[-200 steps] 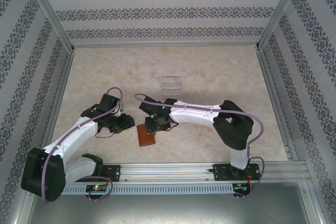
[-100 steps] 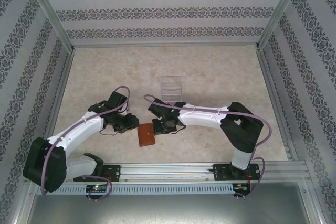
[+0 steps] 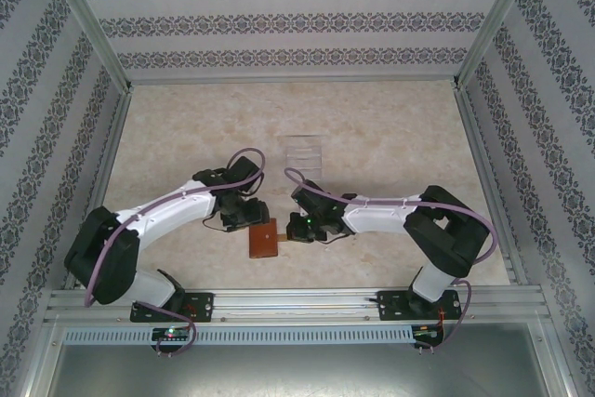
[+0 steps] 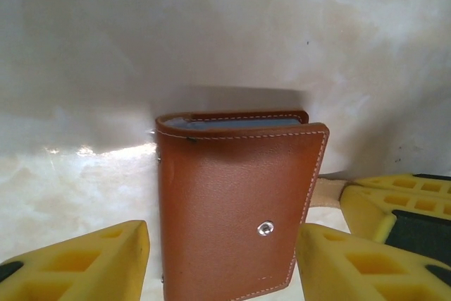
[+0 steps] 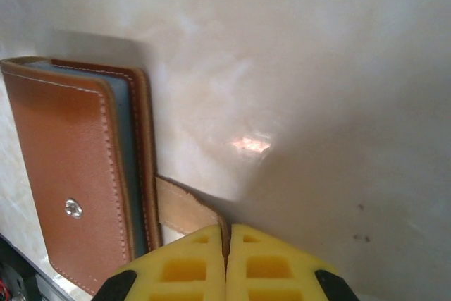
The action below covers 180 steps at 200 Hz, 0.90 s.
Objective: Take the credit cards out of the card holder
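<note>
- We see the brown leather wallet lying flat and folded shut on the bench, near the front edge, between the two arms
- From the left wrist we see the wallet's top cover facing up with a small metal snap on it, and a strip of grey-blue lining between the two covers at the far edge
- The left gripper is at the wallet's far left corner in the top view
- In its own camera the left gripper is spread, with one yellow finger on each side of the wallet; we cannot tell whether either finger touches the leather
- The right gripper sits just to the right of the wallet in the top view
- In its own camera the right gripper is pressed together, pinching the thin tan strap that sticks out from the wallet's side
- The strap and the right gripper's yellow fingers also show at the right edge of the left wrist view
- A clear plastic box stands on the bench farther back, well apart from the wallet
</note>
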Each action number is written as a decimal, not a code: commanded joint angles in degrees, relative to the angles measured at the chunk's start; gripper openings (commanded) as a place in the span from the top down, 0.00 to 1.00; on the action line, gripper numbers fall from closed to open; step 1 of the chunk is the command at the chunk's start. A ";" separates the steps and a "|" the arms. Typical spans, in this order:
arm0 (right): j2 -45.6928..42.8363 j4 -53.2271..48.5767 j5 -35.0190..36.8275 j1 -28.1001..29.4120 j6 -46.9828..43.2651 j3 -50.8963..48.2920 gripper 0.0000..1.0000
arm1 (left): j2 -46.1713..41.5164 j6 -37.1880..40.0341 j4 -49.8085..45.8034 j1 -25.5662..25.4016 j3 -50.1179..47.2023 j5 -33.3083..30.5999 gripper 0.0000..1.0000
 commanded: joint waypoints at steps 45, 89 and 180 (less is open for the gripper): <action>0.97 21.02 -8.21 -3.00 6.74 -9.03 0.94 | 8.85 -4.00 -8.18 -7.44 7.59 -5.19 0.36; 2.14 24.58 -10.16 -3.45 7.22 -10.64 0.94 | 13.34 -4.74 -12.07 -9.71 10.82 -8.02 0.33; 2.09 27.05 -11.16 -3.89 7.24 -12.38 0.93 | 17.60 -5.44 -14.54 -11.30 13.91 -8.68 0.21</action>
